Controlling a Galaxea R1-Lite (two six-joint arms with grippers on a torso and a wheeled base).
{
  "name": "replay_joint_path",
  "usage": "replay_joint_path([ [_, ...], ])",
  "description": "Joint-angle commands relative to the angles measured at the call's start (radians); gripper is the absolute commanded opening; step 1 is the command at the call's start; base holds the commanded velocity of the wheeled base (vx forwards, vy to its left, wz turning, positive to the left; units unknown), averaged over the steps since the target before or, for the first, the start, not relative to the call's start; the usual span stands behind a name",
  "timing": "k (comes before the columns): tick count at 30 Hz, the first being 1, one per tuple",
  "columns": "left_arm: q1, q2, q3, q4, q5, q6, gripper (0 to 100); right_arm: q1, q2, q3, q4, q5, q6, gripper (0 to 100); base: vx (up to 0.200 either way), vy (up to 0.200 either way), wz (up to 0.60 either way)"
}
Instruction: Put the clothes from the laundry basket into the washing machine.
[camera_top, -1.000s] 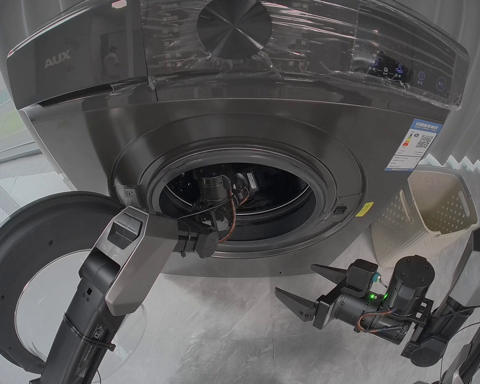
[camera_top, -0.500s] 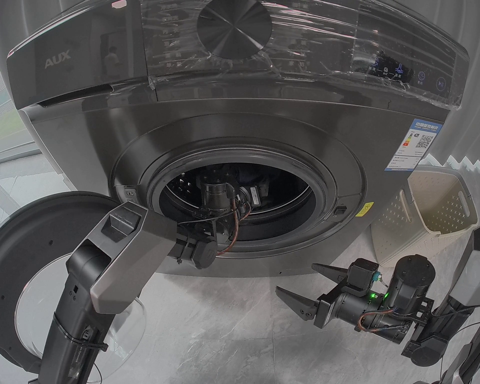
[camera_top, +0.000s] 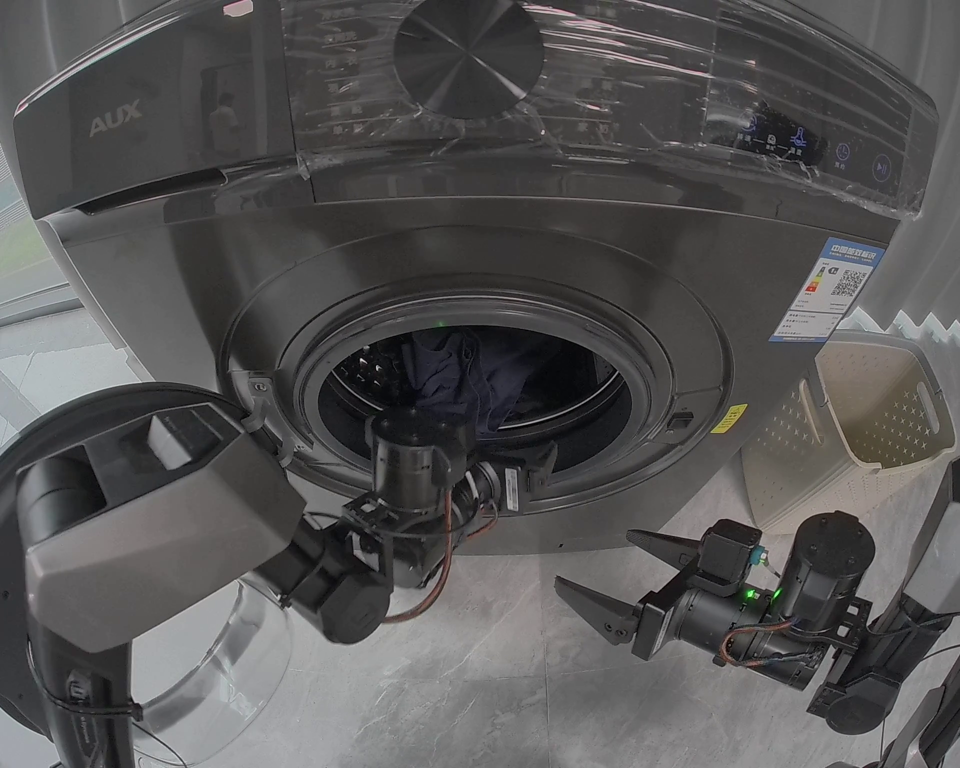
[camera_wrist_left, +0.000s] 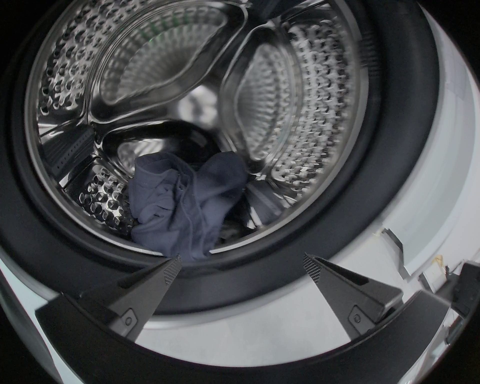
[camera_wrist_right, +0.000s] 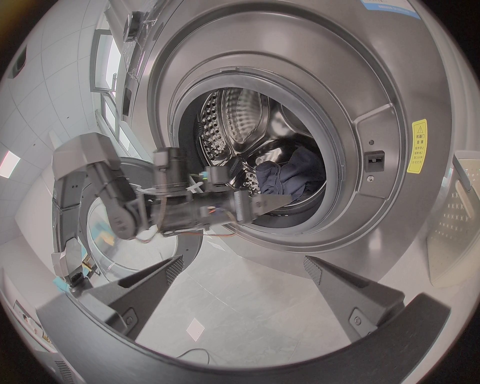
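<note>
Crumpled dark blue clothes (camera_top: 470, 375) lie at the bottom of the washing machine's (camera_top: 480, 230) steel drum (camera_wrist_left: 165, 75); they are the same clothes (camera_wrist_left: 182, 205) (camera_wrist_right: 292, 175) in both wrist views. My left gripper (camera_top: 530, 470) (camera_wrist_left: 241, 259) is open and holds nothing, just outside the rubber door seal, pointing into the drum. My right gripper (camera_top: 596, 560) (camera_wrist_right: 242, 260) hangs open over the floor, low and right of the opening. The cream laundry basket (camera_top: 860, 440) leans beside the machine on the right; no clothes show in it.
The round glass door (camera_top: 60, 470) stands swung open on the left, right behind my left arm. Pale marble floor (camera_top: 480, 660) lies between the two arms. The basket's perforated wall (camera_wrist_right: 452, 220) is close to my right arm.
My left arm has drawn back out of the drum and down to the door rim, uncovering the blue clothes inside. The right arm has hardly moved.
</note>
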Motion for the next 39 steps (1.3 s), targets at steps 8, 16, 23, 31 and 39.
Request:
replay_joint_path([
  [8, -0.166, -0.463, 0.664, -0.309, -0.057, 0.044, 100, -0.075, -0.183, 0.151, 0.002, 0.002, 0.0, 100, 0.0, 0.0, 0.0],
  [16, -0.166, -0.657, 0.809, -0.31, -0.055, 0.056, 100, -0.196, -0.332, 0.231, 0.028, -0.004, -0.026, 100, -0.05, 0.0, 0.0],
  [23, -0.145, -0.78, 0.897, -0.304, -0.049, 0.107, 100, -0.237, -0.516, 0.231, 0.203, -0.011, -0.029, 100, -0.2, 0.0, 0.0],
  [31, -0.079, -0.886, 1.021, -0.304, -0.045, 0.113, 100, -0.289, -0.85, 0.231, 0.582, -0.026, -0.078, 100, -0.2, 0.0, 0.0],
  [39, 0.036, -1.015, 1.059, -0.198, -0.046, 0.131, 100, -0.4, -1.094, 0.231, 0.824, -0.026, -0.086, 100, -0.05, 0.0, 0.0],
])
